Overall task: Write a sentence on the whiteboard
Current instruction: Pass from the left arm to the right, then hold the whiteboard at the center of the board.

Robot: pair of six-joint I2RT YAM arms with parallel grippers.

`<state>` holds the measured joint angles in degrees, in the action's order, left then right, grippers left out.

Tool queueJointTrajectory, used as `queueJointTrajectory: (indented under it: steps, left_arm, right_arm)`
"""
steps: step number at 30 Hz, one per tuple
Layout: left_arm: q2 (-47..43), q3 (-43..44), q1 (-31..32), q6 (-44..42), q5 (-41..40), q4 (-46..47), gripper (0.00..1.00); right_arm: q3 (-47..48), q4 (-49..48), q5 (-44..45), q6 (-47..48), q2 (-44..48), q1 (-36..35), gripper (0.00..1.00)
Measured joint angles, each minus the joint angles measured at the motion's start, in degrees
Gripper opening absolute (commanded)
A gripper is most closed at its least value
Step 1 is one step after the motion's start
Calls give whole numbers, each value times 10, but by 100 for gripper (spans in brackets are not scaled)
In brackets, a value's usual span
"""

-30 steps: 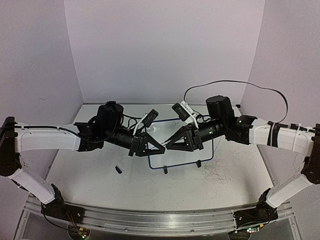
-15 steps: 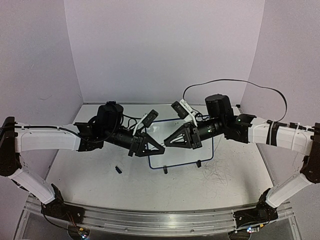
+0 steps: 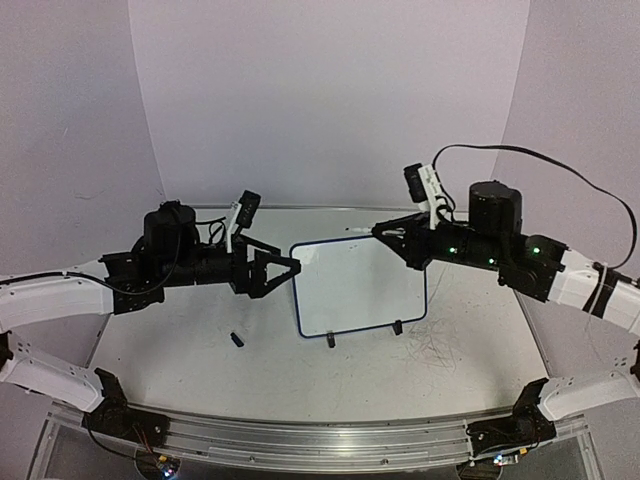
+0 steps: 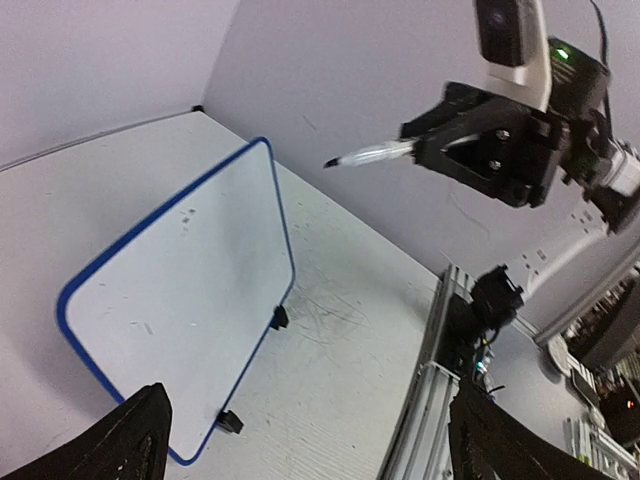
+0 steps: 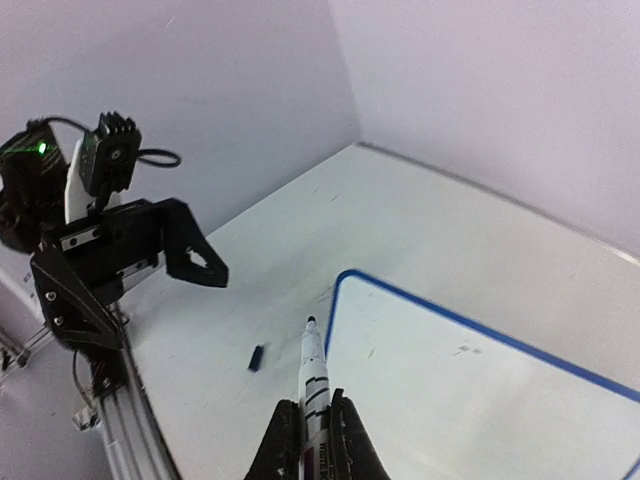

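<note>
The whiteboard (image 3: 360, 290), white with a dark blue rim and two small black feet, stands tilted at mid-table. Its face (image 4: 180, 290) bears only a few faint specks, and no sentence is in view on it. My right gripper (image 3: 392, 236) hangs above the board's far edge. It is shut on a white marker (image 5: 315, 375) whose dark tip points left, short of the board's top left corner. My left gripper (image 3: 288, 270) is open and empty just left of the board. Its fingers (image 4: 135, 440) stand wide apart at the bottom corners of the left wrist view.
A small dark marker cap (image 3: 237, 339) lies on the table left of the board's near corner, also as cap (image 5: 256, 358) in the right wrist view. Grey scribble marks (image 3: 435, 352) scuff the tabletop at right. The aluminium rail (image 3: 300, 440) runs along the near edge.
The two grippers were together over the board. The left has opened and drawn back left, and the right, shut on the marker, has pulled up and to the right.
</note>
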<state>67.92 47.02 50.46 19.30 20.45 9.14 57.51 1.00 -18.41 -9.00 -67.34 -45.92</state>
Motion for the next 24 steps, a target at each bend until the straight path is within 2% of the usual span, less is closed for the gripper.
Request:
queueJointTrajectory:
  steps: [4,9,12,17,24]
  left_arm:
    - [-14,-13,0,23,-96,-1,99]
    - [-10,-43,-4,62,-209,-10,99]
    - [-5,-50,-16,84,-245,-17,99]
    - [22,-50,-54,112,-250,-17,99]
    - [77,-51,-85,117,-197,-16,99]
  right_arm:
    - [-30,-28,72,1,43,4,0]
    - [-30,-34,104,15,24,6,0]
    - [-30,-34,120,22,18,6,0]
    - [-30,-36,145,28,9,6,0]
    - [-49,-39,169,36,-3,6,0]
